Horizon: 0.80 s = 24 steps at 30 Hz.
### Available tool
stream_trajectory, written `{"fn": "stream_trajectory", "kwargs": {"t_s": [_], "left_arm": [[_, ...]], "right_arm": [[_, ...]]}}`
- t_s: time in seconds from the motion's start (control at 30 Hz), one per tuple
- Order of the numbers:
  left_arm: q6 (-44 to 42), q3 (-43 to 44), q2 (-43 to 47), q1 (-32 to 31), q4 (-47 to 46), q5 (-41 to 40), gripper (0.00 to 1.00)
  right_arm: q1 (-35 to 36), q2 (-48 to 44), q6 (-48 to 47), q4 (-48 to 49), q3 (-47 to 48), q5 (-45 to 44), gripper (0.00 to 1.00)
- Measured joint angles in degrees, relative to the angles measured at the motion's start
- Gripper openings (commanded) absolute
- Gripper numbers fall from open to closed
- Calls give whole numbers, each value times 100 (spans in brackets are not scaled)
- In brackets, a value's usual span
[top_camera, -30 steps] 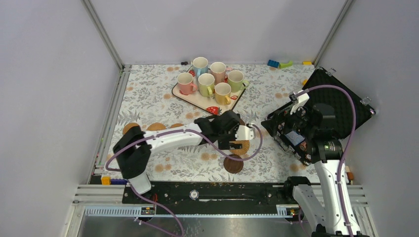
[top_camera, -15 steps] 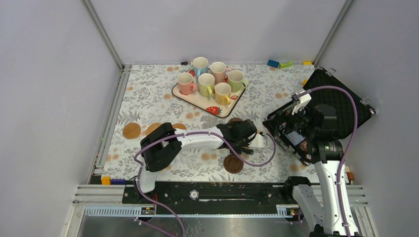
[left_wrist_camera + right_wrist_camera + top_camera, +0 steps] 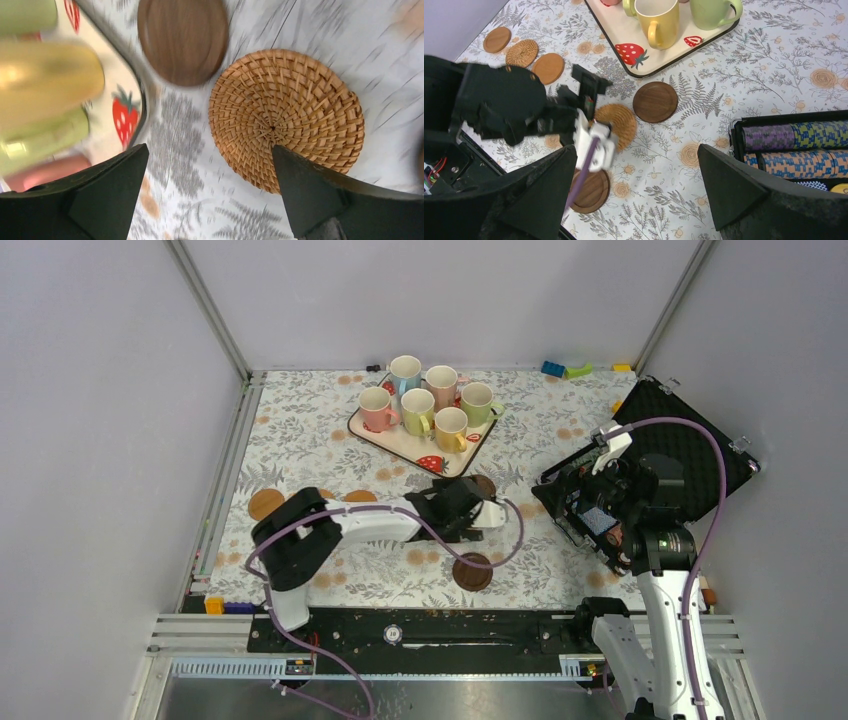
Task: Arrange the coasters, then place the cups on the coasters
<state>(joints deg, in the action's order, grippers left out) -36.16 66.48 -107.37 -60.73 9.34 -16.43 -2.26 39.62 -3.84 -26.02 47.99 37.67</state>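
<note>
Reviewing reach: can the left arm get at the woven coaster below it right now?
Probably yes: the left claw is open with a fingertip pressed on the woven coaster, and nothing else is on or across it.

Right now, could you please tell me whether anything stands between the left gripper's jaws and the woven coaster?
Nothing visible does. The left gripper has its jaws open and one fingertip pressed on the woven coaster, whose top is otherwise bare on the tablecloth. The dark brown coaster lies beside it, not on it.
</note>
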Motion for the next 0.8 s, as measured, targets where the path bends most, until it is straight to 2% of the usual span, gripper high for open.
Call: {"fn": "stream_trajectory", "kwargs": {"t_s": [0.3,0.53,0.8], "left_arm": [[-4,-1259,1064,1014,31,9,99],[-4,-1292,1071,1545,-44,7,99],[-85,-1290,1025,1639,-142,-33,99]], "right_arm": [[-4,-2,2,22,-2,101,100],[-4,-2,4,22,-2,103,100],[-7,-20,9,22,-7,103,100]]}}
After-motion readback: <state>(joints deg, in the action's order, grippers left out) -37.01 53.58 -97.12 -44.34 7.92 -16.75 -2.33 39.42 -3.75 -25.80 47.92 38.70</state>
